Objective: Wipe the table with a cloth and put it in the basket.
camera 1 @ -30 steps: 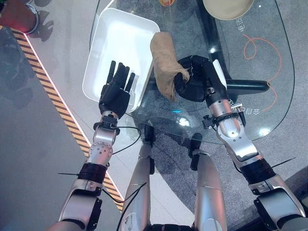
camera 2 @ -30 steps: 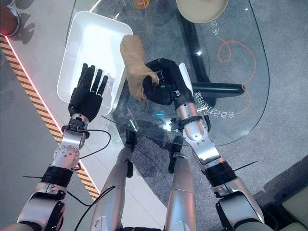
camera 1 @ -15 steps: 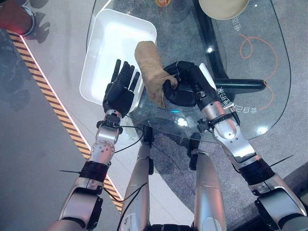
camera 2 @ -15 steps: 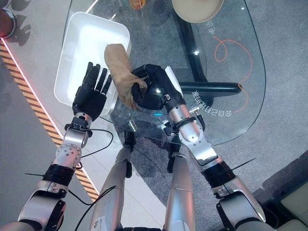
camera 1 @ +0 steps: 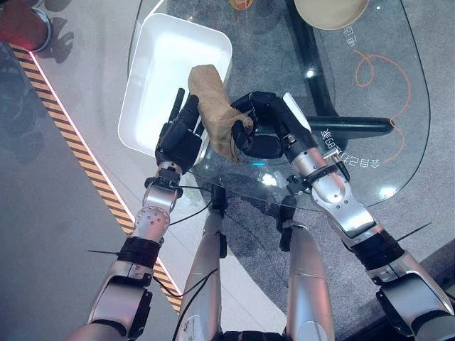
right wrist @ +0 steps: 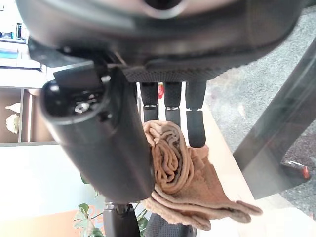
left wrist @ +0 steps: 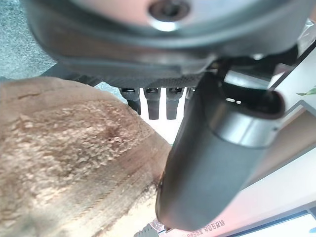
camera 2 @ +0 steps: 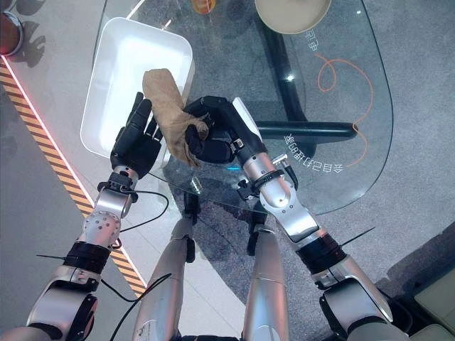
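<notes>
Over desk (camera 1: 370, 106) edge: right hand (camera 1: 259, 131) clamped on cloth (camera 1: 213, 106)
Left hand (camera 1: 178, 138): fingers straight, against cloth
Cloth axis: upper end over basket (camera 1: 153, 78) rim

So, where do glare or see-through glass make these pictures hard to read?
Left eye view: small white glare spots lie on the glass table, and the floor shows through it; the inside of the white basket looks washed out. Right wrist view: the background is very bright behind the right hand, which is shut on the cloth.
</notes>
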